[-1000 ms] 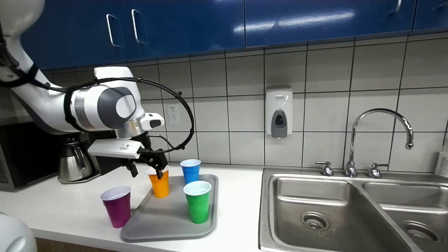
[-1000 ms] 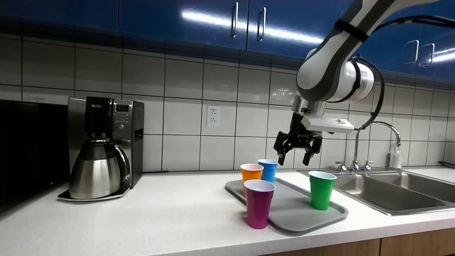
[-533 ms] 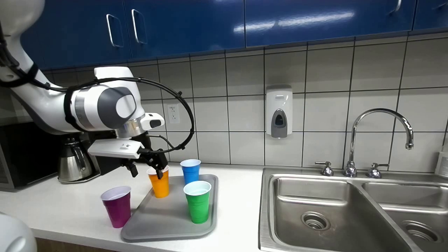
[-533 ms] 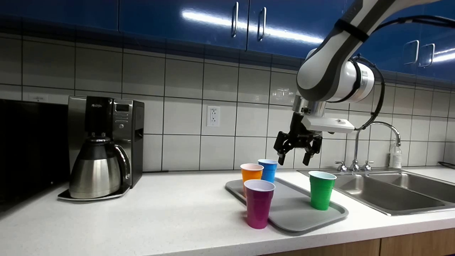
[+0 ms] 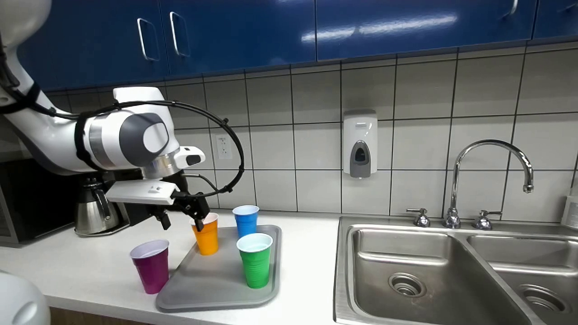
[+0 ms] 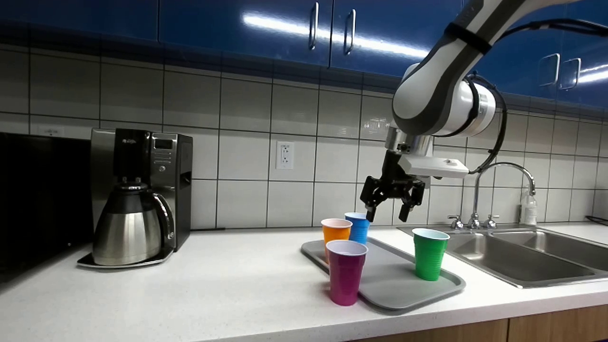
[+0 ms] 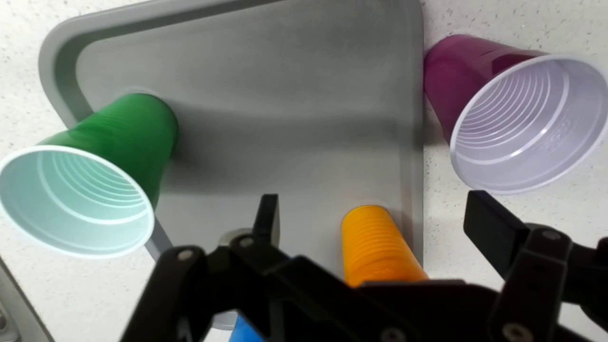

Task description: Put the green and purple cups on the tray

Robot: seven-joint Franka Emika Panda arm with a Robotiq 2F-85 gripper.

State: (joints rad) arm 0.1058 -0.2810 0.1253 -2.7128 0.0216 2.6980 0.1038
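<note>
The green cup [image 5: 256,266] stands upright on the grey tray [image 5: 212,295], and it shows there in the wrist view [image 7: 137,137]. The purple cup [image 5: 153,273] stands upright on the counter, close beside the tray's edge; I cannot tell whether they touch. It also shows in an exterior view [image 6: 346,278] and in the wrist view [image 7: 456,80]. My gripper [image 6: 387,216] is open and empty, above the cups, pointing down. In the wrist view the gripper [image 7: 372,206] has its fingers wide apart, with the purple cup ahead of the right finger [image 7: 494,228].
An orange cup [image 5: 207,239] and a blue cup [image 5: 246,221] stand on the tray towards the wall. A sink [image 5: 406,266] with a faucet [image 5: 456,180] lies beyond the tray. A coffee maker [image 6: 142,199] stands on the counter [image 6: 213,294] against the wall.
My arm and open gripper have shifted a little to the left in both exterior views since half a second ago. The cups and the tray have not moved.
</note>
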